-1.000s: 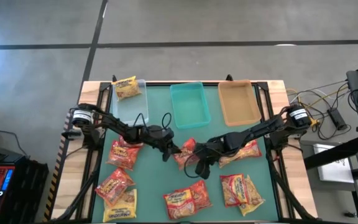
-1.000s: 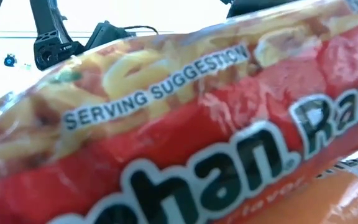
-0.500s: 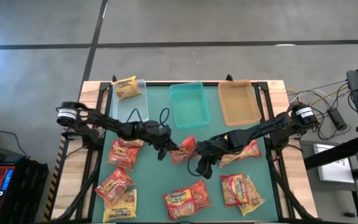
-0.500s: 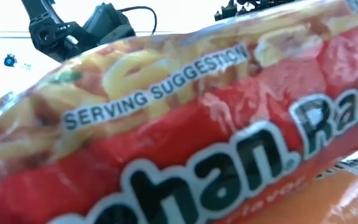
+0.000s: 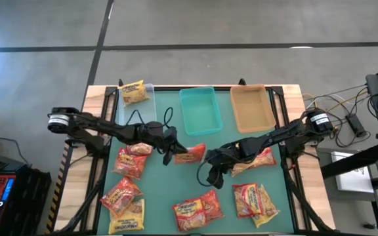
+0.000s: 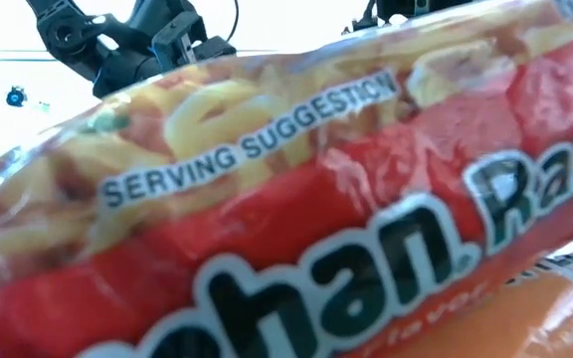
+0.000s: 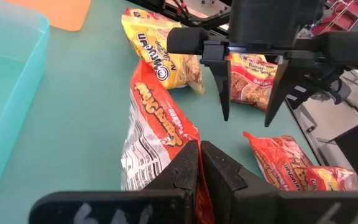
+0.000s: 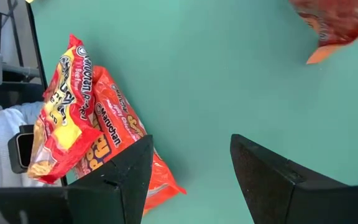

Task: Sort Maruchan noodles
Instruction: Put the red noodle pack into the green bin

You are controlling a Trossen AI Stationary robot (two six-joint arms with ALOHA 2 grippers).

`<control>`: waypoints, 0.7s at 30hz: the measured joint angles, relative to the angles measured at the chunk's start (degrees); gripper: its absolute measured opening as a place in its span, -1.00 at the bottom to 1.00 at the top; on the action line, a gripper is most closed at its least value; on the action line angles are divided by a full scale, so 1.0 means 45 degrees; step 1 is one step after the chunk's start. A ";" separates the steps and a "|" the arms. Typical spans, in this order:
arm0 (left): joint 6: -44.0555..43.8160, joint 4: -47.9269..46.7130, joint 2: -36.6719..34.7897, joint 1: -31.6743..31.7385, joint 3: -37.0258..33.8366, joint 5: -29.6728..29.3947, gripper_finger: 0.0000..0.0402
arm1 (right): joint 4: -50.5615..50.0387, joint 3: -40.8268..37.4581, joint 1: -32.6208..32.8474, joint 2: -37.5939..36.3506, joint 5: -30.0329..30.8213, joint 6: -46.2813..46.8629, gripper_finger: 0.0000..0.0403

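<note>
Left gripper (image 5: 174, 155): fingers pinched on an orange-red packet (image 5: 190, 155) mid-table, below the teal tray (image 5: 199, 110)
Packet: crinkly; silver-white back visible in left wrist view
Right gripper (image 5: 210, 175): spread, empty, just beside
Low view: filled by one red packet (image 6: 346, 199)

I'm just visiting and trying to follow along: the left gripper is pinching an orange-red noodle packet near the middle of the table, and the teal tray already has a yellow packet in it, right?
Not quite. The teal tray holds nothing; the high view shows the yellow packet in the clear tray beside it. The rest stands: the left gripper is shut on the orange-red noodle packet near the table's middle.
</note>
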 joint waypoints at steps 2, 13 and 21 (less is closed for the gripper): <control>0.0043 -0.0264 -0.0181 0.0000 0.0000 0.0001 -1.00 | 0.0000 0.0000 0.0000 0.0000 0.0078 -0.0009 0.01; -0.0102 -0.0601 0.0489 -0.0053 -0.0005 -0.0144 -1.00 | 0.0121 0.0000 -0.0005 0.0019 0.3603 -0.0114 0.01; -0.0100 -0.0535 0.0648 -0.0049 0.0005 -0.0149 -1.00 | 0.0944 0.0000 0.0062 0.0964 0.3928 0.0005 0.01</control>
